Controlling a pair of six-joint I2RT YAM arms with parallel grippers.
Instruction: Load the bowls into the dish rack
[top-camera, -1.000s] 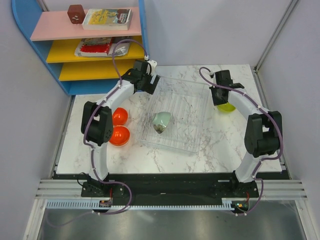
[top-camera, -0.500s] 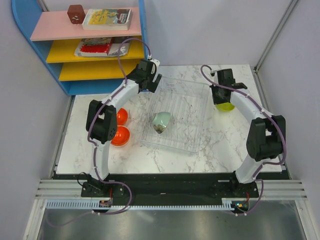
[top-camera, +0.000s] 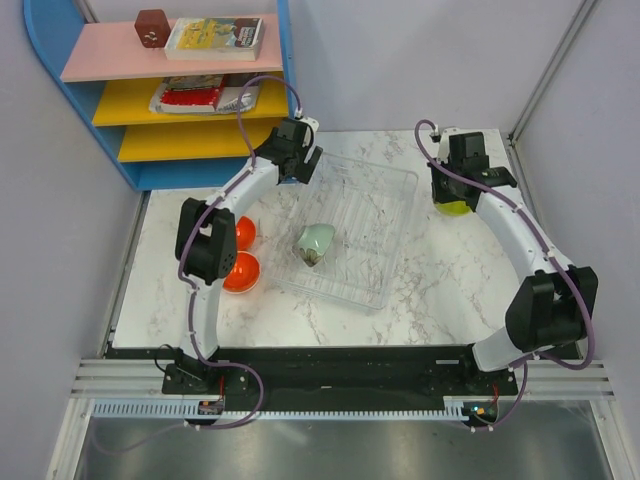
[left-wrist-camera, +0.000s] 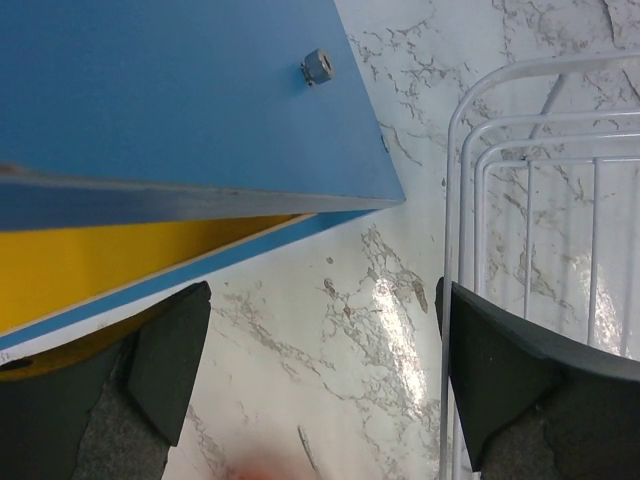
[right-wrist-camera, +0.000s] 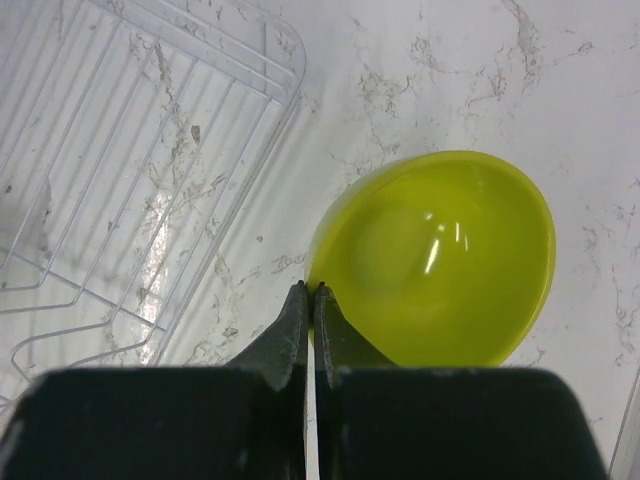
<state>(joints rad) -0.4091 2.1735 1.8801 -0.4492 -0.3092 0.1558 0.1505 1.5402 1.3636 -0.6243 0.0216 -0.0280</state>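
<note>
One marble bench (top-camera: 440, 290) carried every item, with a blue shelf unit (top-camera: 150, 172) standing off its far-left corner and taking no part in the job. The dish rack (top-camera: 365, 210) lay flat and slightly skewed at the middle of the bench, a position that appeared to put it within reach of both arms. A pale green bowl (top-camera: 316, 243) already rested inside the rack near its left side, tipped on edge, as a loaded bowl would be. The far orange bowl (top-camera: 239, 232) and the near orange bowl (top-camera: 240, 271) sat close together on the bench just left of the rack, not yet loaded. A yellow bowl (top-camera: 453, 207) was held up off the bench just outside the rack's far-right corner, apart from the wire. The left tool (left-wrist-camera: 322, 300) hung fully released and empty over bare bench between the shelf unit and the rack's far-left corner, well apart from every bowl. The right tool (right-wrist-camera: 310, 295) was clenched, fingertips pressed together right at the yellow bowl's rim on the side facing the rack. That thin rim was caught between them. From this tool the rack lay immediately to the left, so the next transfer looked short.
</note>
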